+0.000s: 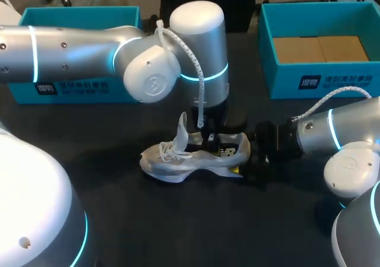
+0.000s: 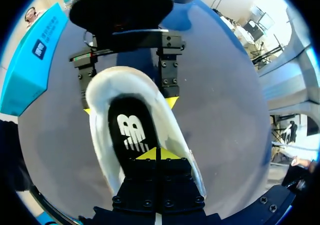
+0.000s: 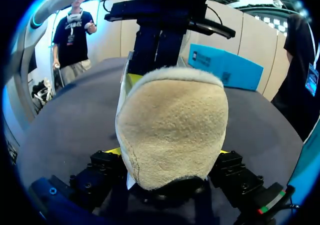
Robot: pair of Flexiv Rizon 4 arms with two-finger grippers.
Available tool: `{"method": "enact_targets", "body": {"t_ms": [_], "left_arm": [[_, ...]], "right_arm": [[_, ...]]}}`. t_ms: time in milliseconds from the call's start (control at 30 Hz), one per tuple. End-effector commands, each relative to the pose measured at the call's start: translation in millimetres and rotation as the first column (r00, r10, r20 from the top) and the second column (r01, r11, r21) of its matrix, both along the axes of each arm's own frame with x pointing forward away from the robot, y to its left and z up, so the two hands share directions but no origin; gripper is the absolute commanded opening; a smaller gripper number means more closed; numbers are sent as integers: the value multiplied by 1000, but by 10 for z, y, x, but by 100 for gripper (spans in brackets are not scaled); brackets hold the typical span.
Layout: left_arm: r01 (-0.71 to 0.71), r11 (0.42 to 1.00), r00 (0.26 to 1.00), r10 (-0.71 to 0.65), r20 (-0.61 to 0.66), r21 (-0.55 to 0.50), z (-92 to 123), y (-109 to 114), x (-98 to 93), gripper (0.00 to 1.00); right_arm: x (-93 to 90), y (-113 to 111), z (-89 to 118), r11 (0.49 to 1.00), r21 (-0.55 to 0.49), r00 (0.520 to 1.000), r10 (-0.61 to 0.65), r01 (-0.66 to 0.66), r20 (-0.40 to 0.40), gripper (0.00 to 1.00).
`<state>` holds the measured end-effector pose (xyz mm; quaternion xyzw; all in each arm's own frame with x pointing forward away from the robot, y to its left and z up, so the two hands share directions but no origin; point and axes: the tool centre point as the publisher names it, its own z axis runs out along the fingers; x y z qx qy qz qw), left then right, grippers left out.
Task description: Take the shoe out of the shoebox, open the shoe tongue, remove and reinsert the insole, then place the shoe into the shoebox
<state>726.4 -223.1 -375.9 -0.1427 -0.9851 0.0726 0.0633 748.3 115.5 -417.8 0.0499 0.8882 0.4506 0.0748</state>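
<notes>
Evidently I had the shoe [image 1: 196, 157] out of the shoebox [image 1: 332, 80], tongue [image 1: 181, 130] lifted, right gripper [image 3: 169, 152] clamped on its heel, left gripper [image 2: 157, 155] pressed closed over the insole [image 2: 131, 130], not yet removed.

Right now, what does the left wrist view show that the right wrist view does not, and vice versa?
Left wrist only: the black insole inside, just ahead of the shut left gripper. Right wrist only: the beige back of the heel. Both: the right gripper clamping the sneaker, and a teal shoebox.
</notes>
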Motion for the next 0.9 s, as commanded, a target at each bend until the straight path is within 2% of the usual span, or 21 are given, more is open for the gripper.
{"method": "enact_targets", "body": {"t_ms": [33, 133, 233, 333, 900], "left_arm": [[16, 1000, 1000, -16, -20, 1, -59, -2, 6, 0], [12, 1000, 1000, -12, -27, 5, -72, 4, 8, 0], [18, 1000, 1000, -17, -26, 8, -78, 10, 7, 25], [24, 1000, 999, -24, -33, 12, -88, 11, 2, 35], [51, 998, 999, -52, 12, 24, -364, -12, 1, 47]], "right_arm": [[-8, -1, 9, 1000, -3, 1000, -1, 1, 1, 0], [-8, -1, 9, 1000, -3, 1000, -1, 1, 1, 0], [-8, -1, 9, 1000, -3, 1000, -1, 1, 1, 0], [-8, -1, 9, 1000, -3, 1000, -1, 1, 1, 0], [-8, -1, 9, 1000, -3, 1000, -1, 1, 1, 0]]}}
